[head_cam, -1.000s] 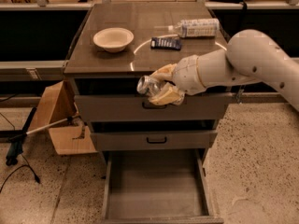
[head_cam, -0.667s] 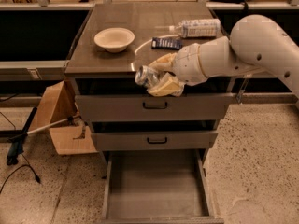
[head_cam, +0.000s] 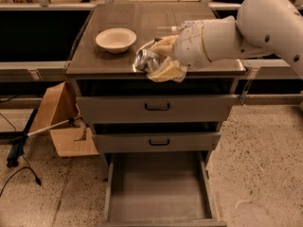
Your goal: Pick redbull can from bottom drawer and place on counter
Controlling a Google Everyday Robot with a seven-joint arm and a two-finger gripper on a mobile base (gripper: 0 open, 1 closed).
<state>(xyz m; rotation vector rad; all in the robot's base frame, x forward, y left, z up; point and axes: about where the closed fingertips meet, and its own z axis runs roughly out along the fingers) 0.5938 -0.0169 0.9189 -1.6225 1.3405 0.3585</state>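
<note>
- The white arm [head_cam: 267, 20] enters from the upper right and reaches leftward, its forearm sloping slightly down.
- The wrist [head_cam: 208, 41] is a rounded white housing directly behind the end effector.
- The end effector [head_cam: 152, 61] sits over the front edge of the desk [head_cam: 142, 22], pointing left.
- Its 2 tan fingers [head_cam: 165, 72], 1 above and 1 below, are clamped on the redbull can [head_cam: 146, 59].

jaws: clamped on redbull can [head_cam: 145, 59] | over counter [head_cam: 142, 18] front edge | bottom drawer [head_cam: 158, 188] open

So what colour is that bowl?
Plain cream-white, in the camera view; the bowl sits on the counter, near the gripper holding the redbull can.
</note>
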